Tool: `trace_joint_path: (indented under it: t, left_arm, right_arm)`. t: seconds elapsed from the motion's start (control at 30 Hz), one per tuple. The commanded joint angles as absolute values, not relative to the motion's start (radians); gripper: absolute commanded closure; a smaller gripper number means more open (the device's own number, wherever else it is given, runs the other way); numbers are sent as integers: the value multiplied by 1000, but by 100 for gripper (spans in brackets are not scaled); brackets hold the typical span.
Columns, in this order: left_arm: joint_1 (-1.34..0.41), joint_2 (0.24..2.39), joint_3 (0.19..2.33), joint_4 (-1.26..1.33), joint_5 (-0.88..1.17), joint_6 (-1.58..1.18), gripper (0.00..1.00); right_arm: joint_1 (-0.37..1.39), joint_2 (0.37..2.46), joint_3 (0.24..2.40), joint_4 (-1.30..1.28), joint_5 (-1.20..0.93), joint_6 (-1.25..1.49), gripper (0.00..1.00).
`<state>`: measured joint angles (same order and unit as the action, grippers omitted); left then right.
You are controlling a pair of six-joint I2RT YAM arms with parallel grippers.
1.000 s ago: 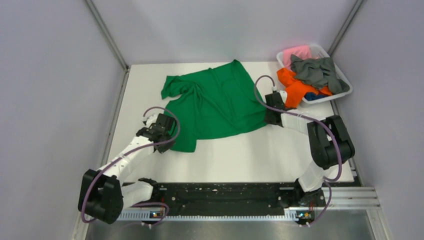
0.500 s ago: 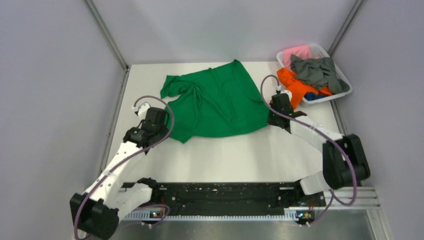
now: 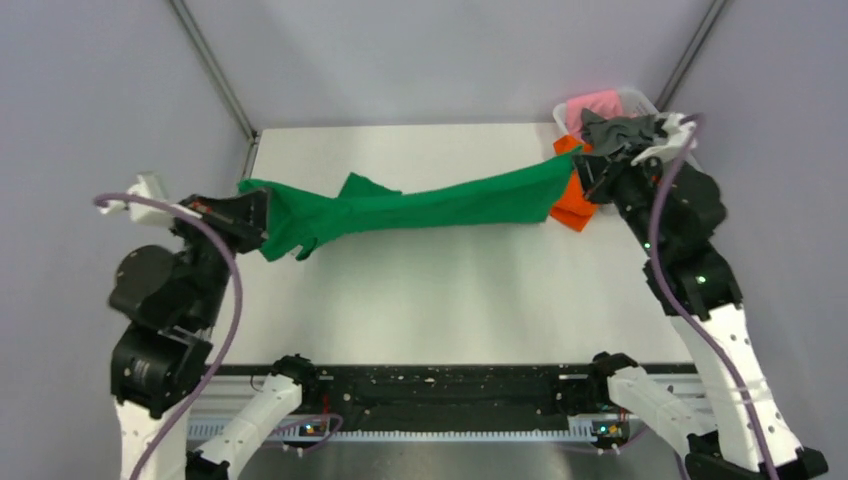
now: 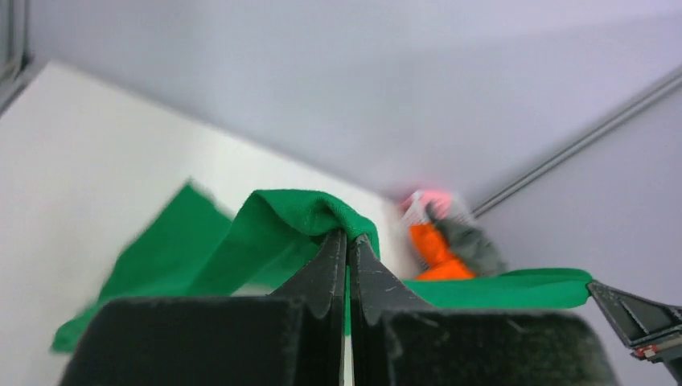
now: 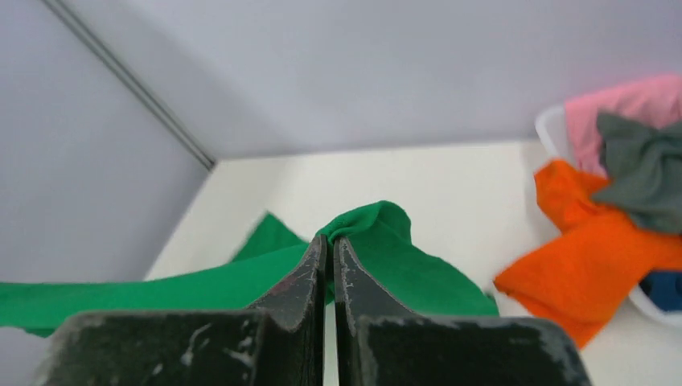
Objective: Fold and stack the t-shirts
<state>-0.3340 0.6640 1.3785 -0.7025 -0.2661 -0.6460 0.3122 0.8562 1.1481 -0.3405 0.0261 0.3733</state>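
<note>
Top external, one green t-shirt (image 3: 430,205), two hands (image 3: 258,212) (image 3: 580,172)

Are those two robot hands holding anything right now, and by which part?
Yes, both hold the green t-shirt, stretched between them: the left hand pinches a fold of cloth at one end, the right hand at the other.

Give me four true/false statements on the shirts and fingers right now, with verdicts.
1. The left fingers and right fingers are both shut on the green t-shirt. True.
2. The green t-shirt lies spread flat on the table. False: it is stretched taut between the two arms.
3. The orange t-shirt spills over the basket rim onto the table. True.
4. The pink t-shirt lies at the table's left edge. False: it is in the basket, far right.
</note>
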Motion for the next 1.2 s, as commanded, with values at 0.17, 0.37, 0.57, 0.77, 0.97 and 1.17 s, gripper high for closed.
trace_joint_path:
  t: [0.17,0.37,0.57,0.77,0.97,1.17]
  left_arm:
    - [-330,682,1780,-579,-14,-518,100]
    - [-328,781,2082,-627,163,-480,100]
    - [-307,868,2232,-638,193,-472,100]
    - [-302,933,2164,-631,87,-435,100]
    - [-302,967,1849,-559,-133,-397,100]
    - [-300,1050,1484,-438,-303,-342,100]
  right_arm:
    - [317,759,1540,-500,-203,335,100]
    - [317,722,1679,-504,-337,360,100]
    - [316,705,1752,-510,-339,361,100]
    - [315,734,1667,-508,-247,360,100]
    - [316,777,1443,-450,-61,369,100]
    - [316,902,1102,-277,-18,399,100]
